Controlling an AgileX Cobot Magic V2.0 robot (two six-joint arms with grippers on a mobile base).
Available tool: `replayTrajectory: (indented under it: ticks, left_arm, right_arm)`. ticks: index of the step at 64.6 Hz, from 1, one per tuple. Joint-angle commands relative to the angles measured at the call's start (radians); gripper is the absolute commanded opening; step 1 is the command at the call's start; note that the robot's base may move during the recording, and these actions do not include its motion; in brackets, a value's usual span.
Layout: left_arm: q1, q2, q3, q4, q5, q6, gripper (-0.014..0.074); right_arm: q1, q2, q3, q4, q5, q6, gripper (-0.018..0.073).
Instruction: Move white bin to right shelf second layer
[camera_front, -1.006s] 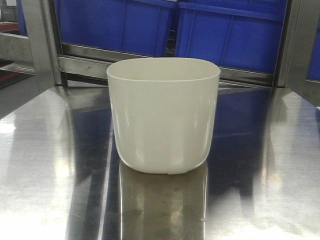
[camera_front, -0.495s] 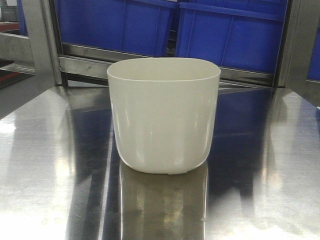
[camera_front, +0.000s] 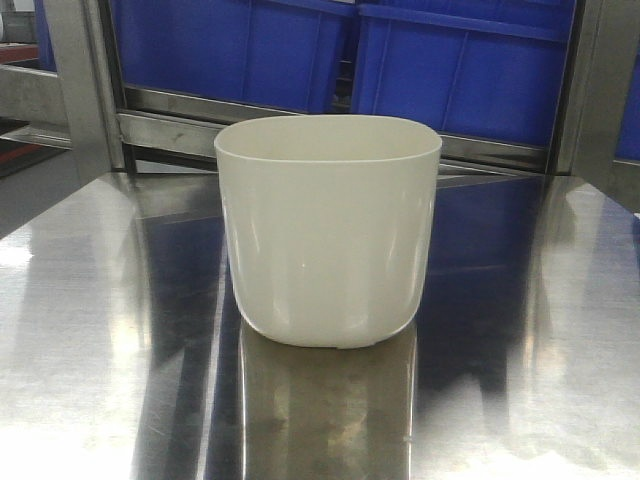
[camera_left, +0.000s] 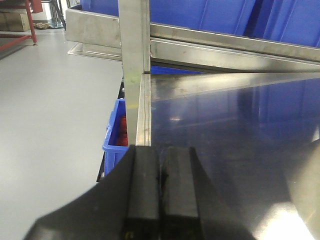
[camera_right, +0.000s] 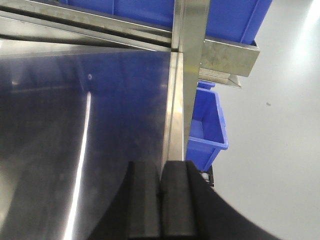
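White bin stands upright on the steel table, about mid-table, mouth up, base flat on the surface, with its reflection right under it. Nothing is touching it in the front view. Behind it a steel rack rail runs across, with blue crates sitting above the rail.

Left hand: the two black fingers are pressed together with no gap showing, and nothing is between them. It sits low at the table's left edge, pointing along the edge strip toward the steel upright post. Beyond the edge, lower down, is a blue crate with something red inside, and grey floor lies to the left. A pale blurred shape at the far right of this view could be the bin wall — cannot tell.

Right hand: same state, fingers closed flat against each other and holding nothing. It sits at the table's right edge, aimed at the right upright post. An open blue crate sits below table level just past the post.

So the bin is apart from both hands — they are at opposite side edges of the table and the bin is on the surface between those edges. The bin's body does not show clearly in either wrist view. The bin is on the table, not on any rack level.
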Motion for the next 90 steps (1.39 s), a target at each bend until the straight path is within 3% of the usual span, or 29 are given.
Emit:
replayTrajectory:
  ticks: [1, 10, 19, 22, 31, 37, 53, 71, 90]
  left_arm:
    - [-0.007, -0.015, 0.027, 0.000, -0.091, -0.007, 0.0085]
    - [-0.007, -0.015, 0.027, 0.000, -0.091, -0.007, 0.0085]
    - [-0.007, -0.015, 0.027, 0.000, -0.091, -0.007, 0.0085]
    - [-0.007, -0.015, 0.027, 0.000, -0.091, -0.007, 0.0085]
    - [-0.007, -0.015, 0.027, 0.000, -0.091, -0.007, 0.0085]
    - [-0.007, -0.015, 0.027, 0.000, -0.091, -0.007, 0.0085]
    - [-0.007, -0.015, 0.027, 0.000, -0.091, -0.007, 0.0085]
    - [-0.007, -0.015, 0.027, 0.000, -0.091, -0.007, 0.0085]
    - [-0.007, -0.015, 0.027, 0.000, -0.091, -0.007, 0.0085]
  right_arm:
    - [-0.005, 0.137, -0.152, 0.001, -0.086, -0.003, 0.0068]
    - [-0.005, 0.288, -0.347, 0.021, -0.022, -0.003, 0.0069]
    - [-0.005, 0.417, -0.566, 0.146, 0.214, -0.002, 0.0130]
    - [-0.005, 0.463, -0.635, 0.174, 0.309, -0.003, 0.0182]
    - [-0.005, 0.587, -0.785, 0.184, 0.544, -0.003, 0.0464]
    - [-0.004, 0.641, -0.851, 0.184, 0.634, -0.003, 0.0565]
    - [0.073, 0.732, -0.961, 0.216, 0.711, -0.003, 0.0573]
    - [0.284, 0.859, -1.090, 0.313, 0.721, -0.003, 0.0573]
    - [0.465, 1.053, -1.211, 0.319, 0.739, -0.003, 0.0573]
